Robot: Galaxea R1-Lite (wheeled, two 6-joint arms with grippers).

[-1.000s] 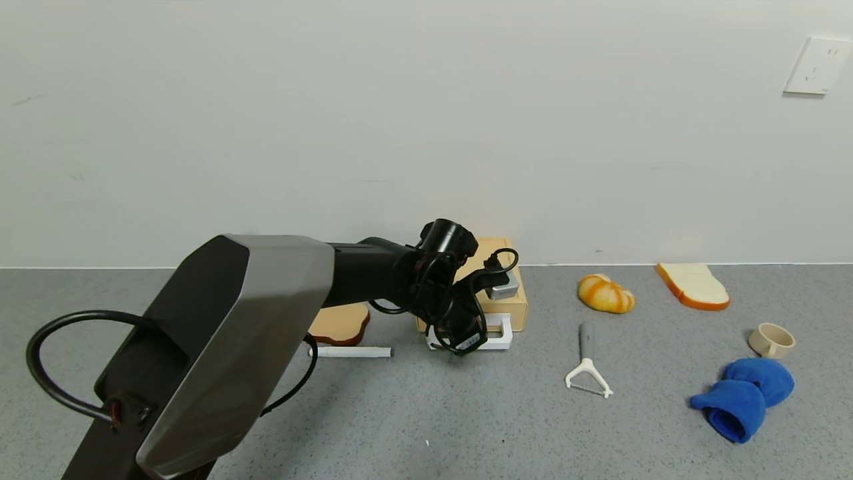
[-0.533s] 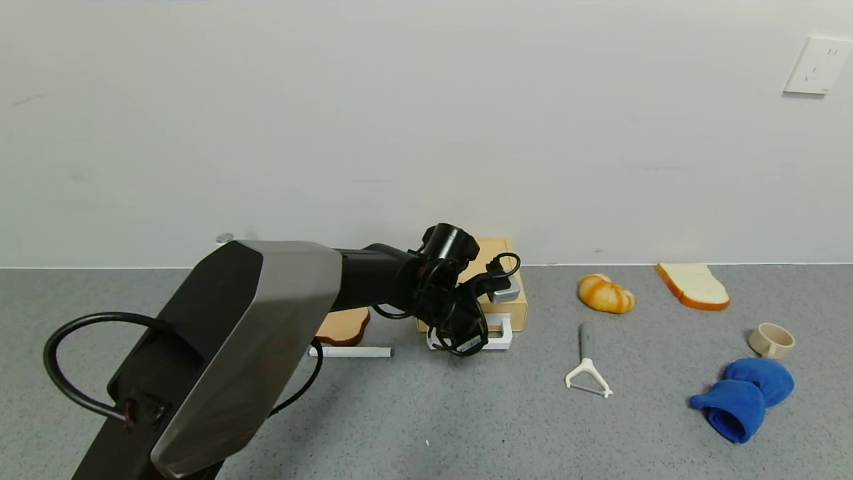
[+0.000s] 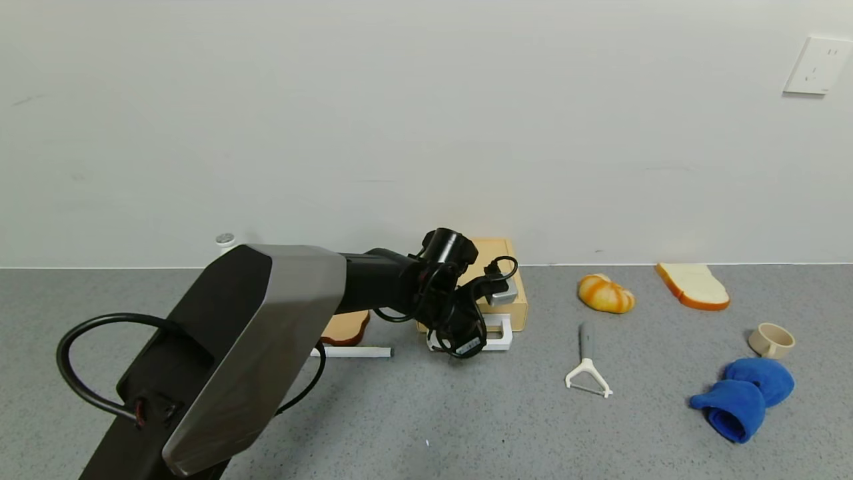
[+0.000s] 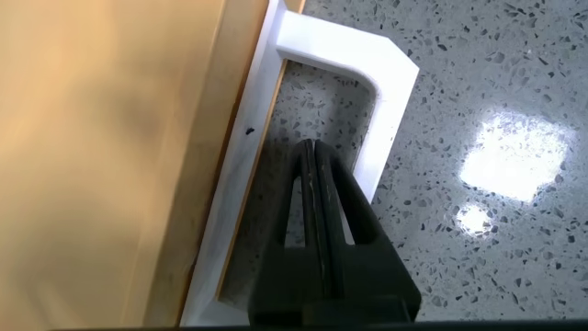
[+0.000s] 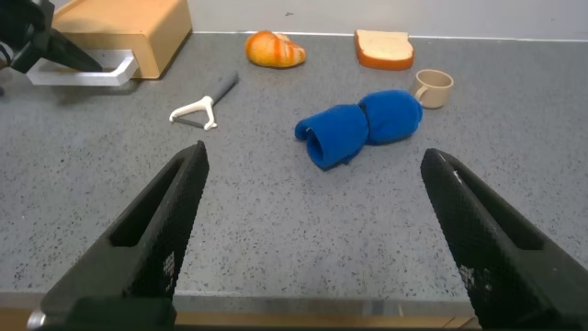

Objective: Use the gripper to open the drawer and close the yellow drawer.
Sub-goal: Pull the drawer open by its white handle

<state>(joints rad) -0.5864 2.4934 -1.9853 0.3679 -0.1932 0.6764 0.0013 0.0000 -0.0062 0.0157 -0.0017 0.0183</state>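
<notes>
Found the low, flat, pale yellow-tan drawer unit (image 3: 508, 305) at the centre of the head frame, standing on the grey speckled worktop (image 3: 426, 420) against the white wall, its white rectangular loop handle (image 3: 501, 333) facing the camera. Noted the thick black-and-grey left arm crossing from the lower left of the frame to mid-frame, ending in the black left hand (image 3: 460, 341) with looping cables, set right at the handle. Confirmed in the left wrist view: left hand (image 4: 313, 154) clenched, its two black fingers (image 4: 303, 211) pressed together with nothing between them, tips pushed inside the loop of the handle (image 4: 386, 101) and lying just beside the drawer (image 4: 110, 138) front. Saw the white front plate sitting close against the tan body, with no tray pulled out. Could not spot the right hand in the head view; found it only in its own wrist view, right hand (image 5: 314, 156) released with fingers spread wide, hanging above the worktop well apart from the drawer. Logged the rest in the head frame: a brown toast slice (image 3: 343, 327) and a white marker pen (image 3: 353, 351) left of the drawer, partly behind the arm; an orange bread roll (image 3: 605, 293), a white bread slice (image 3: 693, 285), a grey-handled white peeler (image 3: 586, 367), a beige cup (image 3: 772, 340) and a crumpled blue cloth (image 3: 743, 397) at right.
</notes>
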